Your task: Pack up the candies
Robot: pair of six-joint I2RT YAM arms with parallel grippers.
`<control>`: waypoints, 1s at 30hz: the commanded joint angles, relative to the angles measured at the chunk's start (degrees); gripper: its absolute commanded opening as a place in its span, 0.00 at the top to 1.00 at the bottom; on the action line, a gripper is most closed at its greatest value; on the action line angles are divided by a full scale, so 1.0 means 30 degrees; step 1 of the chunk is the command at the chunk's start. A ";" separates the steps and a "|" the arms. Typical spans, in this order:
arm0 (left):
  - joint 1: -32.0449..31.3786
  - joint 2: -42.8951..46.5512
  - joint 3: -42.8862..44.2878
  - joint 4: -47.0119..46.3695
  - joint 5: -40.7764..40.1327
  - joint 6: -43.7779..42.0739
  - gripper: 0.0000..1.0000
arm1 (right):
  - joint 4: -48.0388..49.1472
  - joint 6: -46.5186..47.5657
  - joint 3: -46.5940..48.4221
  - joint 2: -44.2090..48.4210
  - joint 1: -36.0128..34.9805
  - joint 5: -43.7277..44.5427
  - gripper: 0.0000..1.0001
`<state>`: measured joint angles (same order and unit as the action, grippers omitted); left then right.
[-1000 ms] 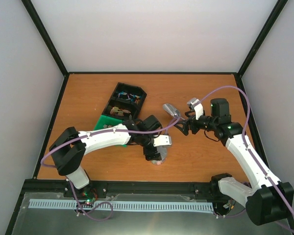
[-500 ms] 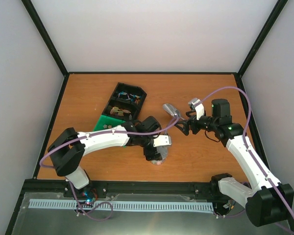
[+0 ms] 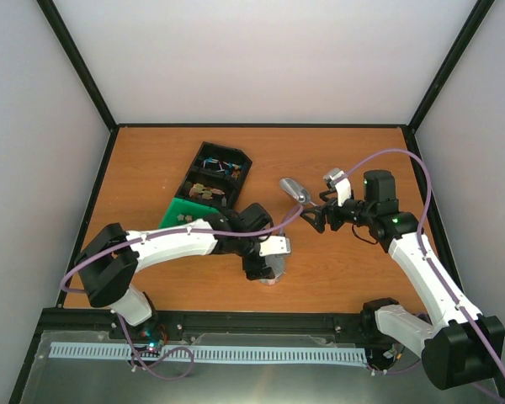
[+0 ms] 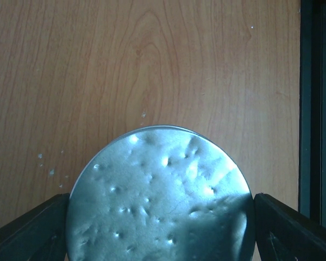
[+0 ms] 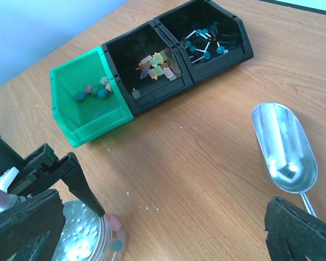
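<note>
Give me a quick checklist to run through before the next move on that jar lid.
1. Hold of left gripper on silver lid: ok, fingers against both sides.
2. Lid seated on jar: cannot tell, rim join hidden.
3. Jar holds candies: ok, coloured pieces show through the glass below the lid.
4. Empty scoop: ok, bowl bare.
5. Hold of right gripper on scoop: none, scoop lies on the table.
6. Clean table near jar: not ok, pale crumbs scattered.
</note>
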<state>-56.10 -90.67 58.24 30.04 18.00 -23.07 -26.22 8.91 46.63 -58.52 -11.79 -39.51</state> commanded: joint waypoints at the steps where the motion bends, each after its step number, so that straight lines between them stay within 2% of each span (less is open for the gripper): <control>1: -0.0353 -0.0100 -0.0267 -0.0418 -0.0180 0.0385 0.17 | 0.0419 -0.0214 -0.0163 -0.0044 0.0180 -0.0146 0.01; 11: -0.0627 -0.1068 -0.0732 -0.0538 -0.0940 0.0606 0.17 | 0.0345 -0.0156 -0.0090 -0.0145 0.0239 -0.0095 0.00; 20: 0.1725 -0.1923 0.0390 0.0038 -0.1252 0.0863 0.18 | 0.0683 0.0617 0.0178 -0.0471 0.0312 0.0647 0.00; 27: 0.3075 -0.1978 0.0477 0.0319 -0.1236 0.0438 0.18 | 0.3342 0.0311 -0.0683 -0.1212 0.0585 0.1300 0.00; 30: 0.3538 -0.2124 0.0431 0.0600 -0.0830 0.0147 0.17 | 0.4688 0.0442 -0.1256 -0.2194 0.0688 -0.0504 0.00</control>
<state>-47.37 -94.63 59.86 27.00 16.95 -22.02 -19.05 9.93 44.91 -62.37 -10.50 -36.86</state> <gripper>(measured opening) 0.878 1.000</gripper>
